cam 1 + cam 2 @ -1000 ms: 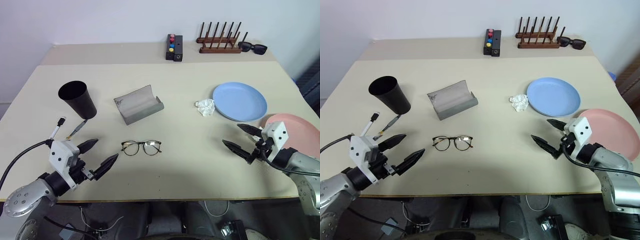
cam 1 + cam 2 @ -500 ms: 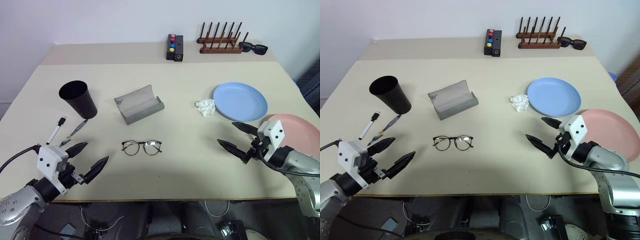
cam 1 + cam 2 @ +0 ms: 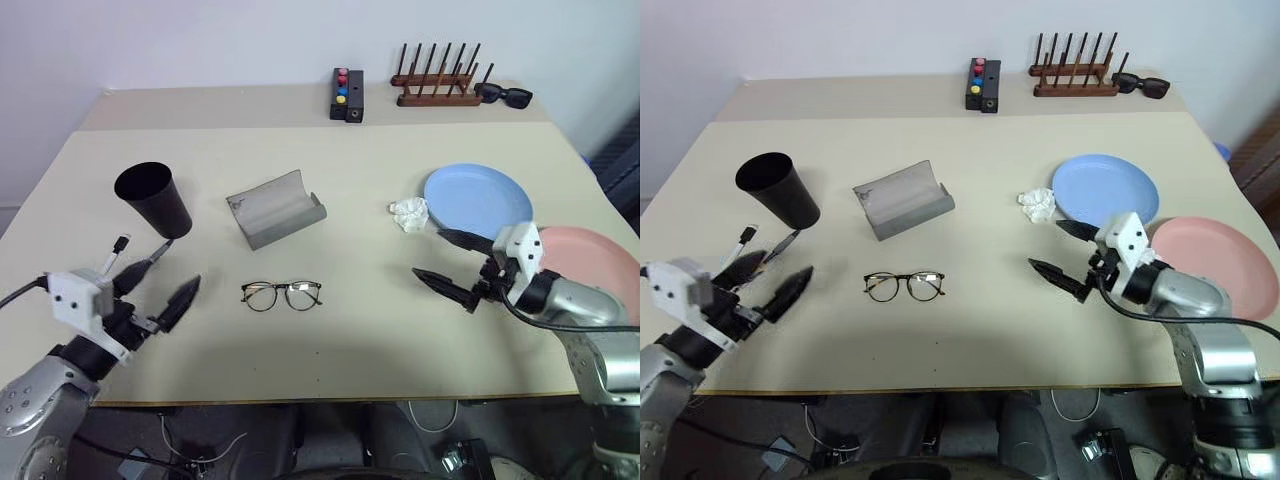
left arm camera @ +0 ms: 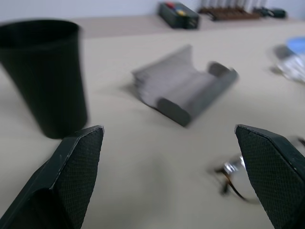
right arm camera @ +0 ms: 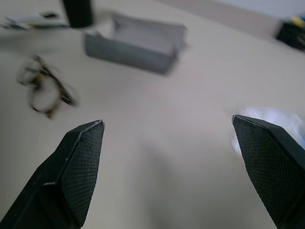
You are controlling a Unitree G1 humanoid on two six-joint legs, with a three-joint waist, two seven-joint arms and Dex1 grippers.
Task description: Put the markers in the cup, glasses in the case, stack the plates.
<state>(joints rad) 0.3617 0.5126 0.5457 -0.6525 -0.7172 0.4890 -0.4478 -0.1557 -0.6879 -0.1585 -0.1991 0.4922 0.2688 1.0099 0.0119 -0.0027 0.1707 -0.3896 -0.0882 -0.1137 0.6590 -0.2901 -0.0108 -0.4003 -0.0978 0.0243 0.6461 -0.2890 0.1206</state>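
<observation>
The black cup (image 3: pixel 152 198) stands upright at the table's left. Two markers lie just in front of it, a whitish one (image 3: pixel 115 250) and a dark one (image 3: pixel 156 254). My left gripper (image 3: pixel 165 285) hovers open and empty right beside them, its upper finger overlapping the dark marker. The grey case (image 3: pixel 277 208) lies open mid-table, with the wire-framed glasses (image 3: pixel 281 294) in front of it. The blue plate (image 3: pixel 478 200) and the pink plate (image 3: pixel 592 256) sit side by side on the right. My right gripper (image 3: pixel 428 254) is open and empty in front of the blue plate.
A crumpled white tissue (image 3: pixel 410 213) lies against the blue plate's left rim. On the back shelf stand a black box with coloured buttons (image 3: pixel 346 95), a wooden peg rack (image 3: pixel 440 85) and black sunglasses (image 3: pixel 505 95).
My left gripper has drawn left, away from the glasses and alongside the markers. My right gripper has moved left, off the pink plate's edge towards the table's middle. Both stayed open.
</observation>
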